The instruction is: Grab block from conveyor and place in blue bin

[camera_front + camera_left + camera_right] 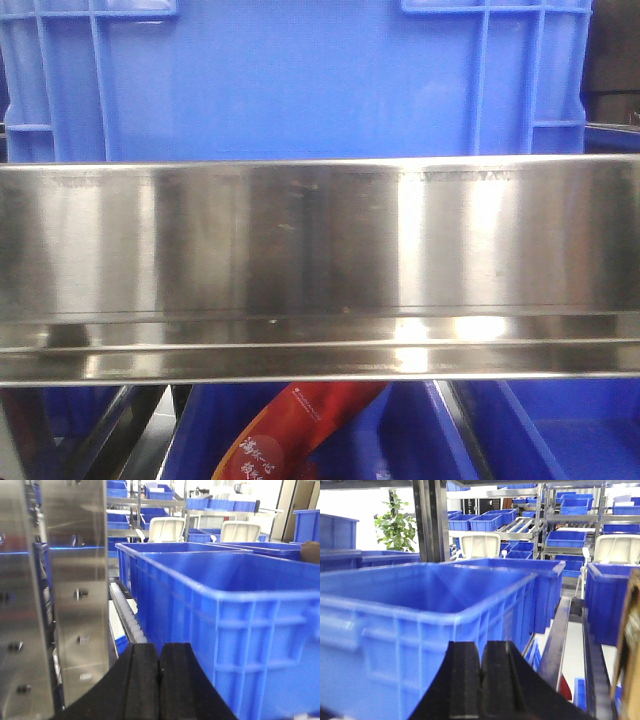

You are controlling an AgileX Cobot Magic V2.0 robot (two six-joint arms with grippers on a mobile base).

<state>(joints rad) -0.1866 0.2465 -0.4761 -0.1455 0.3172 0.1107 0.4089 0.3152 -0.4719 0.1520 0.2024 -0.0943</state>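
Meanwhile, no block shows in any view, so the thing to be grabbed cannot be located. Largest in the front view is a broad brushed stainless-steel panel (320, 270), apparently the conveyor's side wall, spanning the frame and hiding whatever rides behind it. Above its top edge rises a ribbed blue plastic bin (300, 80), set close, likely so a lifted block has only a short way to travel. Below the panel, a red printed packet (290, 435) lies among lower blue trays (570, 430).

From the left wrist, a large open-topped blue plastic crate (225, 610) stands beside a riveted steel upright (75, 595); the left gripper (159, 675) has its black pads pressed together with nothing between them. The right gripper (480, 680) is likewise closed and empty, held near a second blue crate (420, 615). Both arms look parked in waiting, the pick not yet begun.
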